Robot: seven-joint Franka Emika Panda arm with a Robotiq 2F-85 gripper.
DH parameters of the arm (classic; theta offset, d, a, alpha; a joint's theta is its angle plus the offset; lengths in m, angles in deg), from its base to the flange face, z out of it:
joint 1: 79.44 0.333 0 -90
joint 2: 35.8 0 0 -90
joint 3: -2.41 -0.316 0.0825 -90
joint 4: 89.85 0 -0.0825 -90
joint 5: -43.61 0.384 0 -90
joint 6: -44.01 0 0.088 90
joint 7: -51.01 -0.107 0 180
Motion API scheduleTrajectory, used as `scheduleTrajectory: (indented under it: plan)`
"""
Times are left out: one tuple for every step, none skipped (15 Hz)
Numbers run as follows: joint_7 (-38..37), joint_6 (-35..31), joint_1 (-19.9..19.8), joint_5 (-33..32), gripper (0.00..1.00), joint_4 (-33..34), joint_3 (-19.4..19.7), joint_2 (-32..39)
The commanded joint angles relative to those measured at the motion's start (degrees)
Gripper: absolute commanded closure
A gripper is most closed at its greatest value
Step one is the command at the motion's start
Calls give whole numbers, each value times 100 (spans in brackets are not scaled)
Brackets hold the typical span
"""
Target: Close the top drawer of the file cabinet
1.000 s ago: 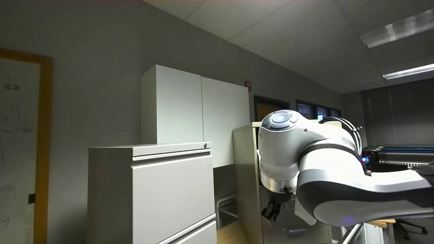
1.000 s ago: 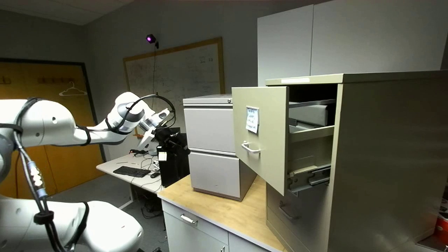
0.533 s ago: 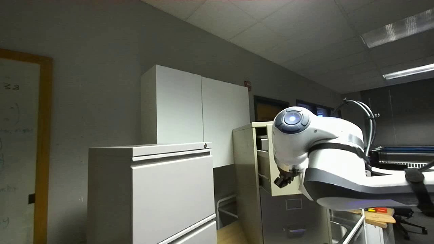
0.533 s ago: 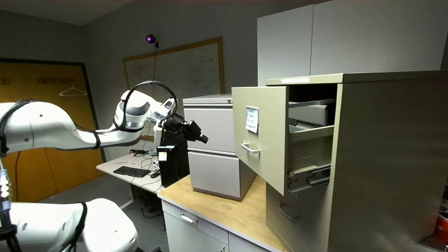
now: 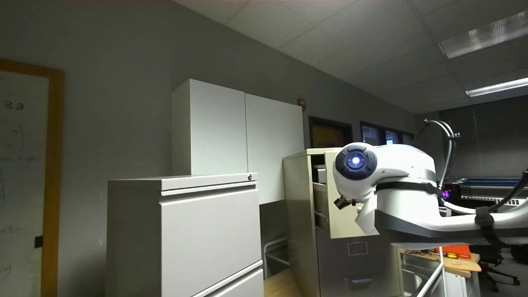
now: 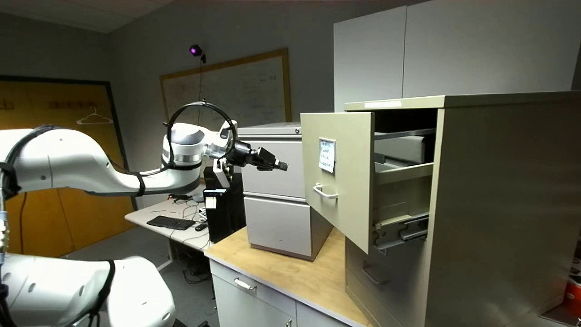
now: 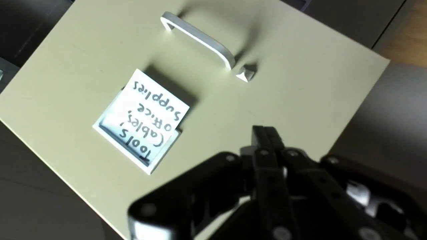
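The top drawer (image 6: 349, 159) stands pulled out of the beige file cabinet (image 6: 499, 204), its flat front carrying a silver handle and a paper label. My gripper (image 6: 282, 166) points at that front from outside, with a visible gap before it in that exterior view. In the wrist view the black fingertips of the gripper (image 7: 266, 130) are pressed together, nothing between them, against the background of the drawer front (image 7: 300, 106). There the handle (image 7: 200, 36) and the label (image 7: 146, 113) lie ahead and to the left. The arm hides part of the front in an exterior view.
A grey two-drawer cabinet (image 6: 274, 168) stands on the wooden counter (image 6: 290, 268) beside the file cabinet, behind my gripper in that view. A closed lower drawer (image 6: 386, 272) sits below the open one. White wall cupboards (image 6: 476, 50) hang behind. A desk holds a keyboard (image 6: 170, 222).
My gripper has swung from pointing down to nearly level, moving up and closer to the drawer front. Its fingers have come together. The drawer has not moved.
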State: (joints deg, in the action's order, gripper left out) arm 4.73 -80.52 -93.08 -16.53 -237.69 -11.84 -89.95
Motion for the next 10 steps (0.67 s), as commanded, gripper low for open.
scheduleTrajectory:
  plan:
    - [-721, -97, 111, -584, 100, 292, 320, 589]
    - [-862, -98, 163, -679, 100, 338, 410, 722]
    - [-981, -102, 210, -754, 100, 389, 494, 859]
    - [-1085, -80, 260, -822, 100, 444, 568, 987]
    - [-1173, -57, 305, -890, 100, 512, 638, 1135]
    - [-1246, -32, 342, -962, 100, 590, 701, 1291]
    - [-1314, -12, 379, -1033, 100, 671, 764, 1439]
    - [-1365, 16, 410, -1089, 100, 771, 825, 1608]
    - [-1413, 31, 443, -1132, 100, 864, 881, 1756]
    - [-1448, 52, 478, -1168, 100, 961, 933, 1900]
